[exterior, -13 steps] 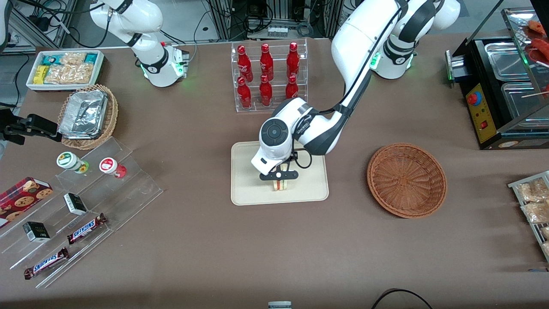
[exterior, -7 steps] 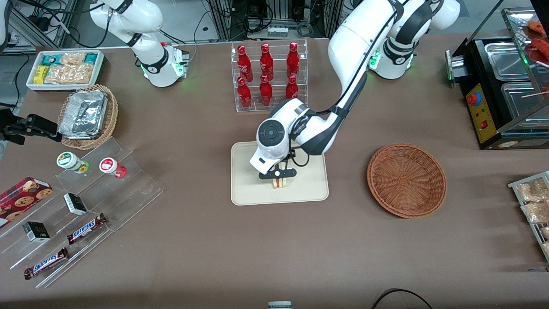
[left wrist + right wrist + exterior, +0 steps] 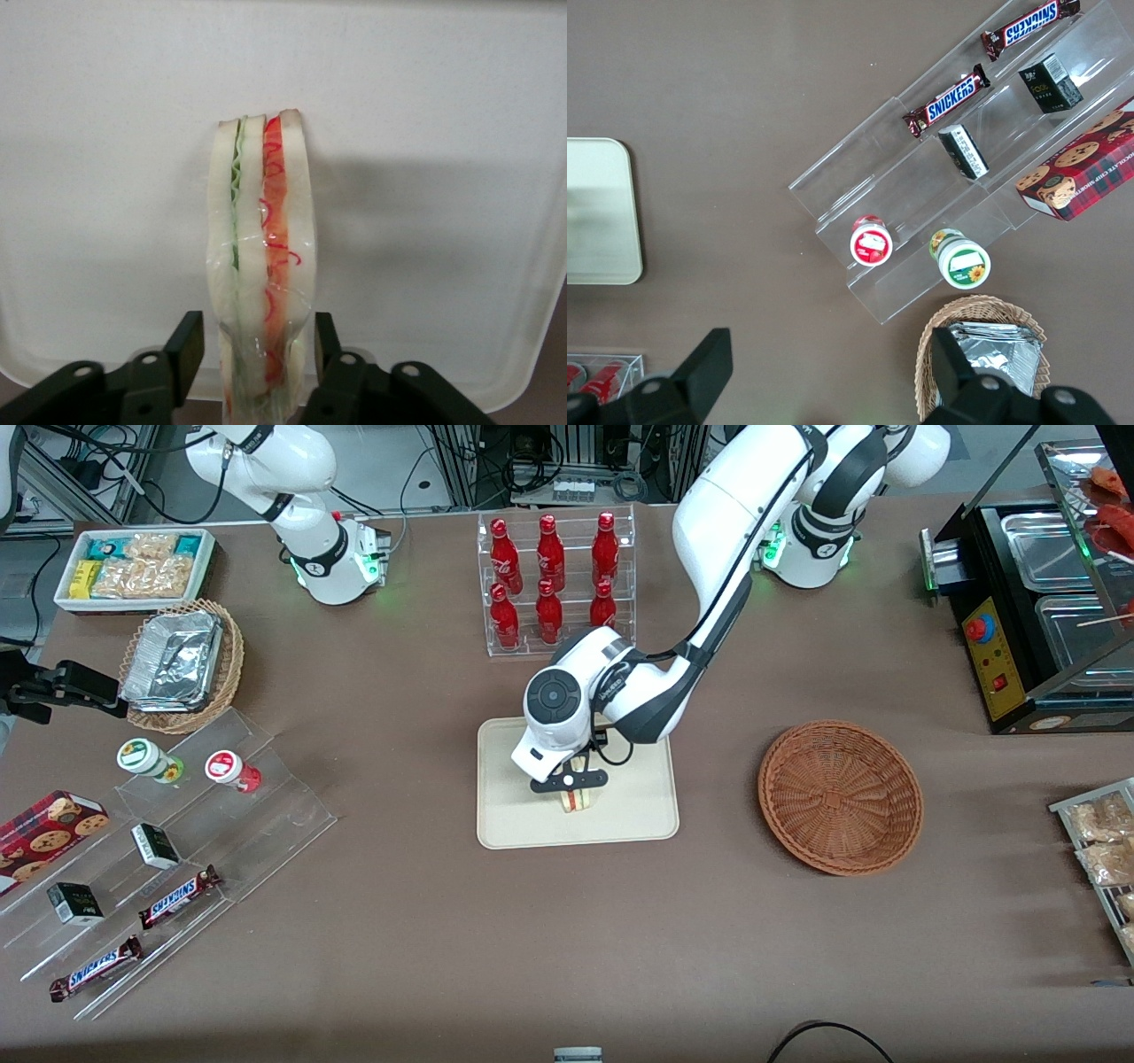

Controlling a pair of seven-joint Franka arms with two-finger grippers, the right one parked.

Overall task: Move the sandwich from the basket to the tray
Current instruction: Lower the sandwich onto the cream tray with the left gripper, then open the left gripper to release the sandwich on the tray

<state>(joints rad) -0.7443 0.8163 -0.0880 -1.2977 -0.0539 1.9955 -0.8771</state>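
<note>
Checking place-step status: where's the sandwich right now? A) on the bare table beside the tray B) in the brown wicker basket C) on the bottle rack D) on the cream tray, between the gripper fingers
D: the sandwich stands on edge on the tray, the gripper straddling it; the basket holds nothing.
</note>
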